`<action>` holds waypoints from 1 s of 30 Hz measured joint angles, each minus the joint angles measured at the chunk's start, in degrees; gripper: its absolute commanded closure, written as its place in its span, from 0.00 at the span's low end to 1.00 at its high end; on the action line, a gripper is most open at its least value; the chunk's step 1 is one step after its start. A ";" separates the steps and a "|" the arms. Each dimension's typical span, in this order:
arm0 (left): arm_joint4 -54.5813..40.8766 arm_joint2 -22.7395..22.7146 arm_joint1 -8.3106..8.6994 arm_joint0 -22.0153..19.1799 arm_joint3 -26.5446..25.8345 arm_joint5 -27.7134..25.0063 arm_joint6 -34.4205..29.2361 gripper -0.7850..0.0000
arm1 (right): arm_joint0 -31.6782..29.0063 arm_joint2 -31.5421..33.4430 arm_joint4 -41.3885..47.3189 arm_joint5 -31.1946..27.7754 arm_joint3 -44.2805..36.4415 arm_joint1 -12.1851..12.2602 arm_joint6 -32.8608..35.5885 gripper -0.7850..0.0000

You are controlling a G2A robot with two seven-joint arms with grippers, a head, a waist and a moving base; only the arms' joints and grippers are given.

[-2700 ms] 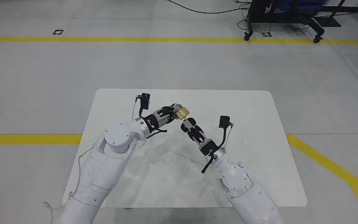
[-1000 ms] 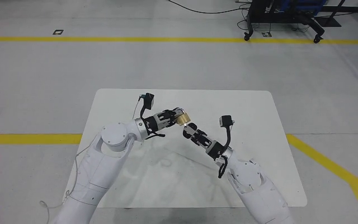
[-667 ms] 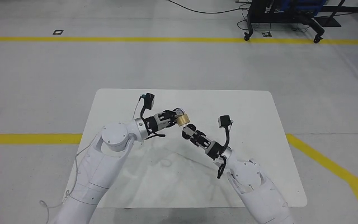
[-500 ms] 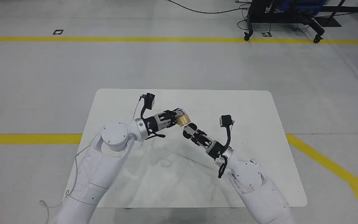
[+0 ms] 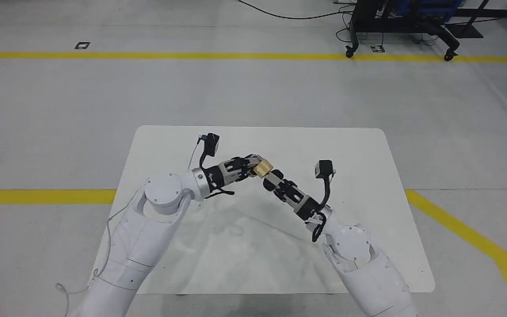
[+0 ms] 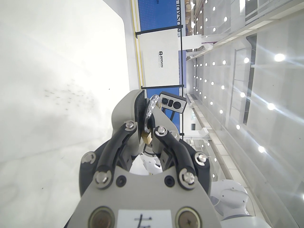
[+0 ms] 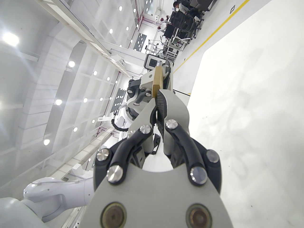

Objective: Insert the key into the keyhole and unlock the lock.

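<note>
White bench point(image 5: 356, 158): left gripper point(image 6: 148, 112) jaws clamp brass padlock point(image 7: 157, 77), right gripper point(image 7: 158, 100) jaws pinch hidden key; skew risks jamming.

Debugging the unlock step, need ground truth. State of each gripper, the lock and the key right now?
left gripper: shut on lock, holding it up in the air.
right gripper: shut, fingertips right at the lock's brass body.
lock: gripped at its shackle end by the left gripper; latched or open, cannot tell.
key: cannot make it out between the right gripper's shut fingers; inserted or not, cannot tell.
</note>
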 measured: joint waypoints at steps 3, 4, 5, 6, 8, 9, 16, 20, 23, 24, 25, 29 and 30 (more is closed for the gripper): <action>-0.45 0.00 -0.04 -0.13 0.47 1.30 0.63 1.00 | 0.17 -0.36 -0.36 0.68 -0.01 -0.05 -0.35 0.00; -0.60 -0.02 -0.05 -0.21 0.60 1.54 0.75 1.00 | 0.21 -0.48 -0.35 0.89 -0.01 -0.07 -0.48 0.00; -0.81 -0.04 -0.06 -0.27 0.71 1.71 0.87 1.00 | 0.25 -0.59 -0.29 1.12 0.01 -0.10 -0.61 0.00; -1.01 -0.04 -0.07 -0.33 0.83 1.92 1.06 1.00 | 0.32 -0.72 -0.14 1.45 0.05 -0.13 -0.77 0.00; -1.25 -0.07 -0.10 -0.40 1.03 2.41 1.47 1.00 | 0.45 -0.84 0.22 1.93 0.14 -0.18 -1.05 0.00; -1.50 -0.13 -0.12 -0.42 1.13 2.70 1.87 1.00 | 0.55 -0.89 0.45 2.15 0.22 -0.20 -1.13 0.00; -2.46 -0.49 -0.15 -0.46 1.34 3.33 3.18 1.00 | 0.58 -0.68 1.05 2.46 0.46 -0.18 -1.11 0.00; -2.76 -0.63 -0.16 -0.32 1.28 3.48 3.94 1.00 | 0.13 -0.17 1.91 2.21 0.17 -0.11 -1.01 0.00; -3.64 -1.13 -0.22 -0.06 1.29 4.02 5.83 1.00 | -0.49 0.83 2.23 1.94 -0.27 0.01 -1.80 0.00; -4.19 -1.38 -0.26 0.10 1.26 4.22 6.61 1.00 | -0.72 1.49 1.25 2.06 -0.47 0.08 -3.07 0.00; -4.67 -1.54 -0.29 0.23 1.26 4.44 7.14 1.00 | -0.79 1.74 0.52 2.14 -0.54 0.11 -3.98 0.00; -6.12 -1.76 -0.37 0.44 1.53 6.60 8.31 1.00 | -0.78 1.73 0.44 2.19 -0.55 0.10 -3.88 0.00; -6.66 -1.66 -0.39 0.35 1.75 7.63 7.92 1.00 | -0.78 1.73 0.46 2.19 -0.54 0.10 -3.86 0.00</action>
